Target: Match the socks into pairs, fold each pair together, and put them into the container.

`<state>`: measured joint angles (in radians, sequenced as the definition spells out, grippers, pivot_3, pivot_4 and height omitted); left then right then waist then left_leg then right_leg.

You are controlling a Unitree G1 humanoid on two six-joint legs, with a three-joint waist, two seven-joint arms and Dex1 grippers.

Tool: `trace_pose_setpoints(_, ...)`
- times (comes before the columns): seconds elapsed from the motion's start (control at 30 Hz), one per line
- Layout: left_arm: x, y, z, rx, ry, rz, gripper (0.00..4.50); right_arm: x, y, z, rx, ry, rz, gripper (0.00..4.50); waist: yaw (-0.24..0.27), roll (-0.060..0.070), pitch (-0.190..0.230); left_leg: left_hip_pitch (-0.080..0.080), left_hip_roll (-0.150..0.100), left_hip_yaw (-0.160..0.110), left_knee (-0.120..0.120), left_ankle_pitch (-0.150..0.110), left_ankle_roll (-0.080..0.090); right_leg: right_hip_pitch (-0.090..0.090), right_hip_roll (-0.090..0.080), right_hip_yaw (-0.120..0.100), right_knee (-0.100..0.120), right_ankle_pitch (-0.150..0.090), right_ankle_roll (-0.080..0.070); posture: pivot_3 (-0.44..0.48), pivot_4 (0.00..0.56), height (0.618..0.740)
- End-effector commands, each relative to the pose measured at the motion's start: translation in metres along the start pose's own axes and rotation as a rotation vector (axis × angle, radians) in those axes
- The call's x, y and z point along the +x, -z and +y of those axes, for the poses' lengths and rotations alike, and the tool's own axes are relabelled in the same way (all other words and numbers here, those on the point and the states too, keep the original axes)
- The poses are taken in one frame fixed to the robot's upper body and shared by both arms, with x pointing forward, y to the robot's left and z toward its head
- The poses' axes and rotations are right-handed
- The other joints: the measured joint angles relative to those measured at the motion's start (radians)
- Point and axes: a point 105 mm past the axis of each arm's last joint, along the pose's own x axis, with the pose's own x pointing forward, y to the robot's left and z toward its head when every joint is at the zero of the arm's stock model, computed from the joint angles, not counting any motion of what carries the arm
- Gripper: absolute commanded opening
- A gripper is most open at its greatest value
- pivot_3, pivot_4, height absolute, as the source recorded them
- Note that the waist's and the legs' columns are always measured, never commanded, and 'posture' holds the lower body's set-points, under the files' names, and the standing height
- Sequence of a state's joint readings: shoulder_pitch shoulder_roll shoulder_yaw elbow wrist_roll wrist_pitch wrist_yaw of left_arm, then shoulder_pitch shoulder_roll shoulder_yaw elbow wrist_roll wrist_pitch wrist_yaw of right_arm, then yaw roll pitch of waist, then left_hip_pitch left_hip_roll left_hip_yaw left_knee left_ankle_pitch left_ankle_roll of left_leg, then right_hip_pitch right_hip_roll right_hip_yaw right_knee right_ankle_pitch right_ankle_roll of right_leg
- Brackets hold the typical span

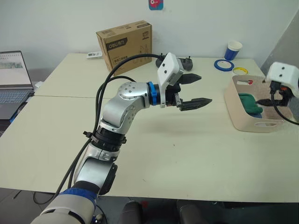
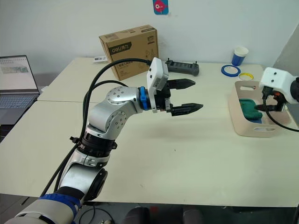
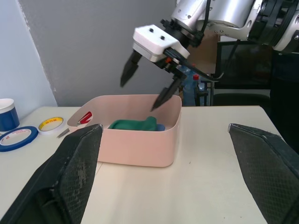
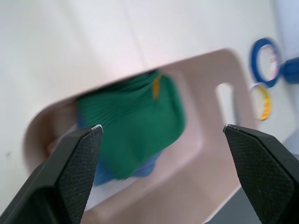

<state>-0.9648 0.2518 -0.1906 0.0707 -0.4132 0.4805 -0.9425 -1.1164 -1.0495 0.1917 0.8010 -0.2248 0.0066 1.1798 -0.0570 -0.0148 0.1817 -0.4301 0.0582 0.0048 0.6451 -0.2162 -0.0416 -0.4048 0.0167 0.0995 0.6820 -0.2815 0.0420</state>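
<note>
Pale pink container [image 1: 247,122] sits on the cream bench [image 1: 177,154], socks inside, both grippers released.

Head views: a dark green pair [image 1: 250,103] lies in the container; the left gripper [image 1: 195,89] hangs well apart from it, jaws wide, grasping nothing. Left wrist view: the right gripper [image 3: 147,87] hovers just above the container, jaws spread and empty. Right wrist view: green fabric lies over a light blue pair [image 4: 105,173] in the container.

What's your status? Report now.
Left gripper open, empty, mid-table. Right gripper open above container. Green pair inside, blue under it. Nothing obstructing.
</note>
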Motion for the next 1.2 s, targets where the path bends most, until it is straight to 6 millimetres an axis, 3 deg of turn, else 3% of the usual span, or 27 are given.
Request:
trace_pose_setpoints(0.03,0.001,-0.015,-0.001,0.056,0.009,-0.033,4.5,0.006,0.004,-0.005,0.023,0.08,-0.025,3.87,0.001,0.0,0.0,0.0,0.0,0.0,0.0,0.0,0.0,0.0,0.0,0.0,0.0,0.0,0.0,0.0,0.15,0.74)
trace_pose_setpoints(0.23,0.003,-0.014,-0.004,0.059,0.016,-0.031,4.5,0.046,0.023,0.031,0.083,0.016,0.006,1.76,0.002,0.0,0.0,0.0,0.0,0.0,0.0,0.0,0.0,0.0,0.0,0.0,0.0,0.0,0.0,0.0,0.15,0.74)
trace_pose_setpoints(0.4,0.004,-0.012,-0.005,0.064,0.018,-0.017,4.5,0.059,0.05,0.055,0.094,-0.042,0.093,0.03,0.002,0.0,0.0,0.0,0.0,0.0,0.0,0.0,0.0,0.001,0.0,0.0,0.0,0.0,0.0,0.0,0.15,0.74)
trace_pose_setpoints(0.6,0.001,-0.012,-0.003,0.067,0.002,-0.01,4.5,0.051,0.044,0.039,0.126,0.02,0.063,0.03,0.001,0.0,0.0,0.0,0.0,0.0,0.001,0.001,-0.001,0.002,0.0,0.0,0.0,0.001,0.001,0.0,0.15,0.74)
trace_pose_setpoints(0.7,-0.006,-0.011,0.003,0.065,-0.031,0.002,4.5,0.035,0.031,0.019,0.132,0.061,0.017,0.03,0.001,0.0,0.0,0.0,0.0,0.0,0.001,0.002,-0.003,0.002,0.0,0.0,0.0,0.001,0.002,0.0,0.15,0.74)
trace_pose_setpoints(0.8,-0.029,-0.003,0.013,0.042,-0.112,0.034,4.5,0.011,0.004,-0.011,0.122,0.154,-0.078,0.03,-0.003,0.004,0.001,0.0,0.0,0.0,0.0,0.002,-0.003,0.001,0.0,0.001,0.0,0.001,0.002,0.0,0.15,0.74)
trace_pose_setpoints(0.87,-0.047,0.007,0.019,0.037,-0.182,0.067,4.5,0.004,-0.019,-0.02,0.147,0.189,-0.185,0.03,-0.01,0.005,0.001,0.001,0.0,0.001,0.0,0.002,-0.003,0.0,0.0,0.002,0.001,0.001,0.002,0.0,0.15,0.74)
trace_pose_setpoints(0.93,-0.066,0.017,0.025,0.033,-0.273,0.093,4.5,0.003,-0.041,-0.02,0.192,0.196,-0.293,0.52,-0.016,0.005,0.001,0.002,0.001,-0.001,-0.001,0.002,-0.002,0.001,0.001,0.001,0.002,0.001,0.002,0.0,0.15,0.74)
trace_pose_setpoints(0.97,-0.077,0.025,0.027,0.019,-0.323,0.114,4.5,0.006,-0.057,-0.012,0.224,0.179,-0.368,0.86,-0.016,0.005,0.001,0.003,0.002,-0.002,-0.001,0.001,-0.002,0.001,0.002,0.0,0.002,0.001,0.002,0.0,0.15,0.74)
trace_pose_setpoints(1.07,-0.114,0.053,0.029,-0.036,-0.507,0.158,4.5,0.023,-0.104,0.041,0.327,0.107,-0.591,1.9,-0.016,0.001,-0.002,0.003,0.005,-0.004,0.0,0.001,-0.002,0.002,0.005,-0.001,0.004,0.001,0.002,0.0,0.15,0.74)
trace_pose_setpoints(1.2,-0.146,0.078,0.02,-0.059,-0.698,0.192,4.5,0.036,-0.117,0.107,0.476,0.083,-0.67,3.36,0.006,0.001,-0.001,0.001,0.005,-0.004,0.0,0.002,-0.003,-0.003,0.004,-0.001,0.013,-0.001,0.001,0.0,0.15,0.74)
